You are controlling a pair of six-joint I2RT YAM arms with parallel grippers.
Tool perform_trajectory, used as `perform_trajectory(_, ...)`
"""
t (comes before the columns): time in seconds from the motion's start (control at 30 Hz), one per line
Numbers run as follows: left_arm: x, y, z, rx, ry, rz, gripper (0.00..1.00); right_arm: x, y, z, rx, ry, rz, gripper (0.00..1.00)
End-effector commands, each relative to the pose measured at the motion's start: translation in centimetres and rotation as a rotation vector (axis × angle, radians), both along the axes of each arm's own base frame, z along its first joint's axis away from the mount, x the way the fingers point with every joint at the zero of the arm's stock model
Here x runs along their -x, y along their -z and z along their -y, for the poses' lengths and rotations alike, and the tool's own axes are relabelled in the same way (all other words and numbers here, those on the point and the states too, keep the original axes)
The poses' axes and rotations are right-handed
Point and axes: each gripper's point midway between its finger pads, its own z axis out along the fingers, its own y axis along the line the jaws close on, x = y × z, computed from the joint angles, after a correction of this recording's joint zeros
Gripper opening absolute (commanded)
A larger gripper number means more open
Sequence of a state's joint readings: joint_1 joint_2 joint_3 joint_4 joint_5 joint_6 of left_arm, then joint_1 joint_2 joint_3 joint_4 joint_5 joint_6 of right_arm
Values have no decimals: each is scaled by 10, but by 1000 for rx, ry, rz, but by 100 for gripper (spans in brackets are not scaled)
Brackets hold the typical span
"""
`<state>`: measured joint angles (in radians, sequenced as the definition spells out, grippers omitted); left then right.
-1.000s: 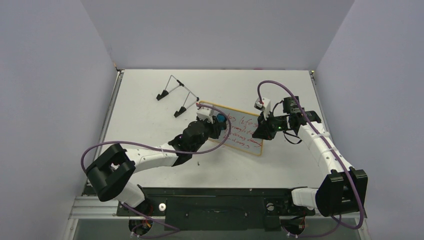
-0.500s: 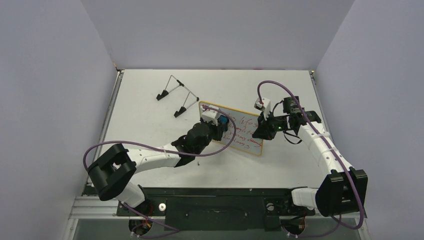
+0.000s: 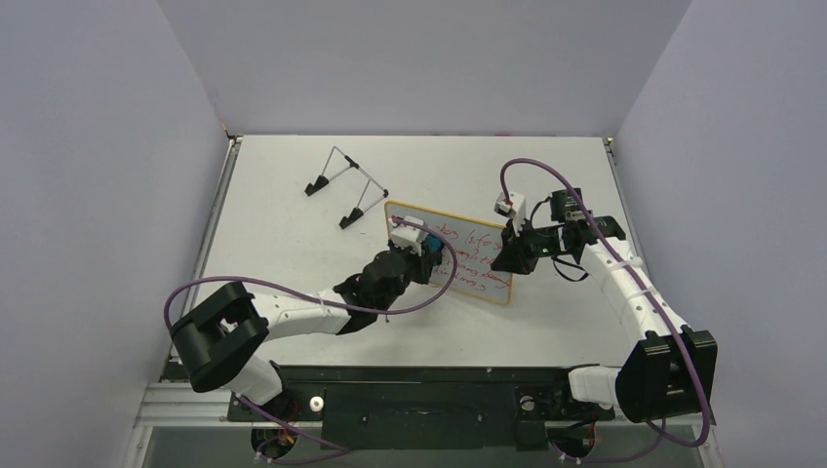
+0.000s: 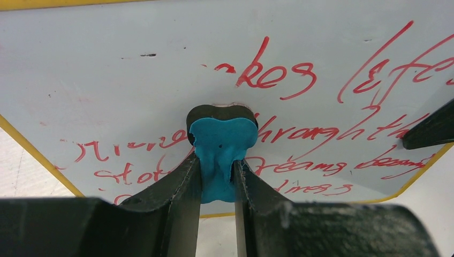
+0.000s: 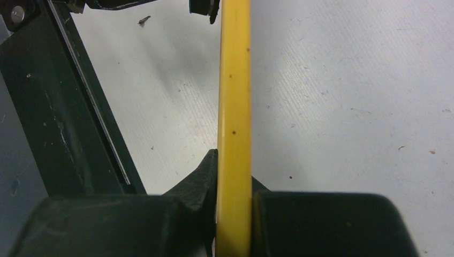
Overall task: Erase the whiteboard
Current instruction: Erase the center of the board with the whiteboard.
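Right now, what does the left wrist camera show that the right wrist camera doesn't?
Only the left wrist view shows the whiteboard face-on, with its red handwriting and the blue eraser pinched in the left hand against it. Only the right wrist view shows the right hand clamped on the board, seen edge-on, with bare table on both sides. Both show the board's yellow rim.
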<state>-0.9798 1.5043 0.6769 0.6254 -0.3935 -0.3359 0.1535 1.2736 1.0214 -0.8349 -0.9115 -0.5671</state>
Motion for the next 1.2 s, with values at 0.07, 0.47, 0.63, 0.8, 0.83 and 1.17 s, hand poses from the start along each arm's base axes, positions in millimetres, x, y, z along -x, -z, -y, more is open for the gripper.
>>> perform_trajectory(0.07,-18,-65,11,64,-22,126,0,23,7,-4,17,-55,-83,0)
perform_trajectory(0.47,-38,-55,-11,56,-69,73,0,24,5,-3,17,-55,-76,0)
perform_trajectory(0.63,-16,-19,-2,64,9,4,0,24,6,-3,18,-56,-81,0)
perform_trajectory(0.8,-2,-7,3,65,44,-14,0,24,7,-4,18,-59,-83,0)
perform_trajectory(0.83,-3,-11,3,68,44,-6,0,25,7,-4,18,-59,-84,0)
perform_trajectory(1.17,-28,-92,0,110,13,149,0,25,8,-4,20,-59,-86,0)
